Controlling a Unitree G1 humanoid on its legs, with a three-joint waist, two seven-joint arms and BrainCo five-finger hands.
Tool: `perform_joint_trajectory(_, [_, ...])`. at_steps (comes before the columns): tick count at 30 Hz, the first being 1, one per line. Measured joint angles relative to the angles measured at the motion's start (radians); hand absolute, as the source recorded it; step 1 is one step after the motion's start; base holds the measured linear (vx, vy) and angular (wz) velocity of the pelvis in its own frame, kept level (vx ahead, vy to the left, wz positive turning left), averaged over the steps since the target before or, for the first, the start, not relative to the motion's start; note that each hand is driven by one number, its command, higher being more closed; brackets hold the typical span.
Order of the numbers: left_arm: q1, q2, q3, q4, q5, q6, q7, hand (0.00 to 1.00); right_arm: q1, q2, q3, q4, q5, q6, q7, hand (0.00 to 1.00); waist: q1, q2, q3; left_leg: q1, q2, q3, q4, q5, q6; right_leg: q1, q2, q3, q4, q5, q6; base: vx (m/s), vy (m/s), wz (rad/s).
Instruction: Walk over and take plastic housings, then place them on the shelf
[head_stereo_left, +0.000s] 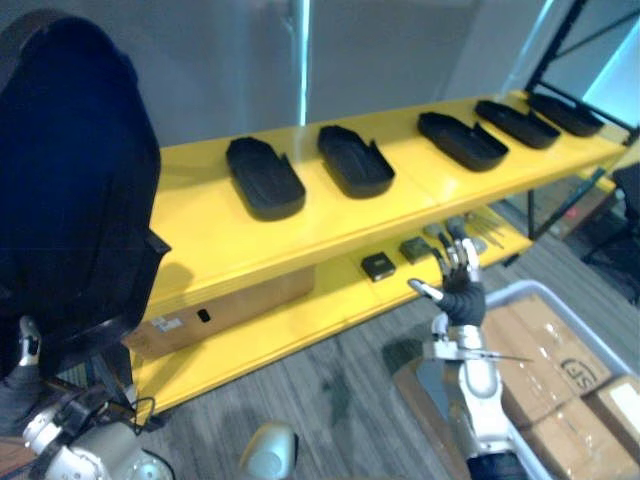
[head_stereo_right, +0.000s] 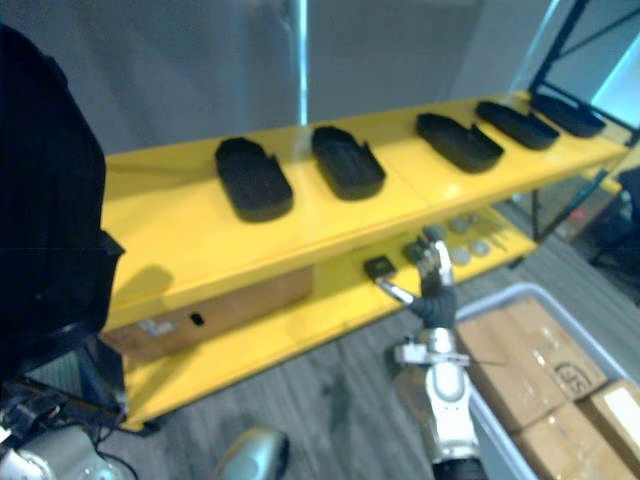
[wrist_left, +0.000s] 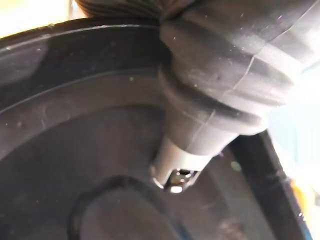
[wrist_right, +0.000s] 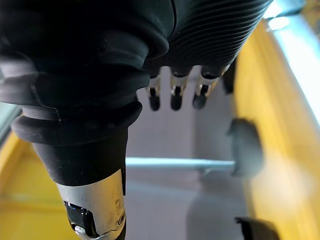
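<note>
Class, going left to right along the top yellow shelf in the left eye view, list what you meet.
On the shelf: first housing → second housing → third housing → fourth housing → fifth housing.

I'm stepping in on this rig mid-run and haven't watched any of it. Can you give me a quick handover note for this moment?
Left robot hand: against the dark surface of a large black housing, held up at the robot's left. The hand is partly closed, holding the housing.
Right robot hand: open and empty, raised in front of the lower level of the yellow shelf.
Done: five black housings lie in a row on the shelf's top level.
Left: set the held housing down, probably on the bare stretch at the row's left end.
</note>
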Motion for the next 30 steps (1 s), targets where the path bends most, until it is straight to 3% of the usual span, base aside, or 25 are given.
perform_joint_trajectory(2, [-0.052, 0.027, 0.013, 0.006, 0.004, 0.0, 0.027, 1.0, -0.111, -0.023, 0.0, 0.0, -0.019, -0.018, 0.001, 0.0, -0.014, 0.016, 0.002, 0.04, 0.021, -0.019, -0.041, -0.001, -0.005, -0.04, 0.027, -0.014, -0.098, -0.101, -0.024, 0.21, 0.015, 0.16])
perform_joint_trajectory(3, [-0.079, 0.036, 0.016, 0.016, 0.005, 0.001, 0.036, 1.0, -0.146, -0.039, -0.002, -0.001, -0.022, -0.019, 0.003, 0.0, -0.019, 0.027, 0.005, 0.044, 0.031, -0.03, -0.044, 0.0, -0.015, -0.045, 0.05, -0.009, -0.171, -0.119, -0.028, 0.21, -0.02, 0.27])
perform_joint_trajectory(4, [-0.145, 0.056, 0.018, 0.051, 0.011, 0.003, 0.053, 1.0, -0.208, -0.078, -0.005, -0.008, -0.021, -0.019, 0.004, 0.0, -0.022, 0.046, 0.002, 0.048, 0.051, -0.05, -0.047, -0.007, -0.032, -0.06, 0.101, 0.04, -0.337, -0.118, -0.023, 0.19, -0.059, 0.49])
perform_joint_trajectory(5, [-0.212, 0.085, 0.017, 0.094, 0.011, 0.005, 0.07, 1.0, -0.253, -0.108, -0.015, -0.029, -0.016, -0.018, 0.009, 0.0, -0.025, 0.049, 0.001, 0.048, 0.053, -0.075, -0.042, -0.017, -0.047, -0.072, 0.141, 0.14, -0.459, -0.101, 0.003, 0.24, -0.13, 0.61])
perform_joint_trajectory(7, [-0.271, 0.107, 0.006, 0.154, 0.011, 0.01, 0.098, 1.0, -0.289, -0.125, -0.033, -0.07, 0.022, -0.008, 0.056, 0.0, -0.05, 0.04, -0.004, 0.05, 0.037, -0.144, -0.025, -0.034, -0.076, -0.067, 0.165, 0.228, -0.53, -0.078, 0.039, 0.26, -0.261, 1.07])
perform_joint_trajectory(8, [-0.279, 0.104, -0.003, 0.164, 0.012, 0.017, 0.114, 1.0, -0.3, -0.127, -0.032, -0.094, 0.052, 0.001, 0.097, 0.0, -0.053, 0.023, -0.015, 0.057, 0.026, -0.175, -0.025, -0.043, -0.09, -0.057, 0.159, 0.225, -0.562, -0.061, 0.046, 0.3, -0.375, 1.11])
perform_joint_trajectory(9, [-0.268, 0.104, -0.011, 0.161, 0.012, 0.019, 0.121, 1.0, -0.307, -0.127, -0.028, -0.106, 0.069, 0.011, 0.128, 0.0, -0.05, 0.011, -0.022, 0.058, 0.02, -0.19, -0.02, -0.053, -0.107, -0.049, 0.159, 0.216, -0.593, -0.025, 0.037, 0.25, -0.343, 0.96])
perform_joint_trajectory(10, [-0.242, 0.067, -0.02, 0.163, 0.001, 0.025, 0.117, 1.0, -0.318, -0.146, -0.015, -0.11, 0.097, 0.026, 0.175, 0.0, -0.049, 0.03, -0.034, 0.039, 0.035, -0.23, 0.012, -0.073, -0.138, -0.024, 0.178, 0.171, -0.606, -0.029, 0.066, 0.32, -0.446, 0.9])
perform_joint_trajectory(11, [-0.204, 0.022, -0.038, 0.159, -0.004, 0.036, 0.116, 1.0, -0.319, -0.168, -0.002, -0.109, 0.122, 0.041, 0.199, 0.0, -0.046, 0.073, -0.043, 0.027, 0.077, -0.237, 0.007, -0.074, -0.146, 0.013, 0.213, 0.117, -0.644, -0.035, 0.049, 0.24, -0.33, 0.92])
perform_joint_trajectory(13, [-0.164, -0.029, -0.054, 0.159, -0.006, 0.049, 0.115, 1.0, -0.317, -0.188, 0.011, -0.108, 0.148, 0.064, 0.221, 0.0, -0.046, 0.107, -0.059, 0.025, 0.121, -0.178, -0.049, -0.031, -0.168, 0.049, 0.231, 0.044, -0.686, -0.034, 0.027, 0.22, -0.281, 1.02])
perform_joint_trajectory(17, [-0.16, -0.051, -0.096, 0.138, -0.006, 0.085, 0.036, 1.0, -0.245, -0.206, -0.034, -0.179, 0.174, 0.085, 0.219, 0.0, -0.049, 0.109, -0.068, 0.035, 0.142, 0.001, -0.161, 0.071, -0.142, 0.151, 0.219, -0.127, -0.755, -0.036, 0.016, 0.16, -0.156, 1.19])
perform_joint_trajectory(20, [-0.153, -0.05, -0.096, 0.126, -0.004, 0.133, 0.029, 1.0, -0.188, -0.189, -0.049, -0.195, 0.133, 0.085, 0.173, 0.0, -0.045, 0.098, -0.072, 0.074, 0.114, -0.004, -0.244, 0.104, -0.133, 0.183, 0.201, -0.163, -0.781, -0.036, 0.016, 0.13, -0.018, 0.38])
perform_joint_trajectory(22, [-0.146, -0.047, -0.094, 0.128, 0.005, 0.173, 0.035, 1.0, -0.092, -0.153, -0.095, -0.221, 0.1, 0.085, 0.099, 0.0, -0.047, 0.083, -0.085, 0.088, 0.098, 0.002, -0.267, 0.109, -0.126, 0.193, 0.187, -0.164, -0.799, -0.034, 0.02, 0.11, 0.039, 0.02])
perform_joint_trajectory(24, [-0.141, -0.017, -0.078, 0.154, 0.002, 0.222, 0.03, 1.0, 0.024, -0.089, -0.188, -0.224, 0.036, 0.081, -0.026, 0.0, -0.055, 0.063, -0.101, 0.105, 0.089, 0.026, -0.291, 0.112, -0.122, 0.194, 0.176, -0.158, -0.81, -0.031, 0.024, 0.12, 0.05, -0.15])
perform_joint_trajectory(26, [-0.142, 0.033, -0.035, 0.212, -0.023, 0.268, 0.002, 1.0, 0.116, -0.033, -0.284, -0.22, -0.109, 0.081, -0.164, 0.0, -0.091, 0.052, -0.108, 0.113, 0.083, 0.037, -0.301, 0.112, -0.122, 0.193, 0.169, -0.15, -0.811, -0.029, 0.028, 0.08, 0.032, -0.17])
perform_joint_trajectory(28, [-0.143, 0.077, 0.002, 0.288, -0.08, 0.303, -0.023, 1.0, 0.185, -0.009, -0.317, -0.2, -0.145, 0.074, -0.248, 0.0, -0.112, 0.052, -0.112, 0.14, 0.084, 0.076, -0.319, 0.114, -0.119, 0.192, 0.165, -0.123, -0.812, -0.029, 0.028, 0.08, 0.033, -0.41])
perform_joint_trajectory(30, [-0.152, 0.12, 0.026, 0.382, -0.138, 0.323, -0.045, 1.0, 0.243, 0.007, -0.335, -0.148, -0.183, 0.056, -0.28, 0.0, -0.138, 0.059, -0.12, 0.157, 0.085, 0.099, -0.327, 0.114, -0.119, 0.191, 0.162, -0.103, -0.81, -0.029, 0.028, 0.05, 0.015, -0.39])
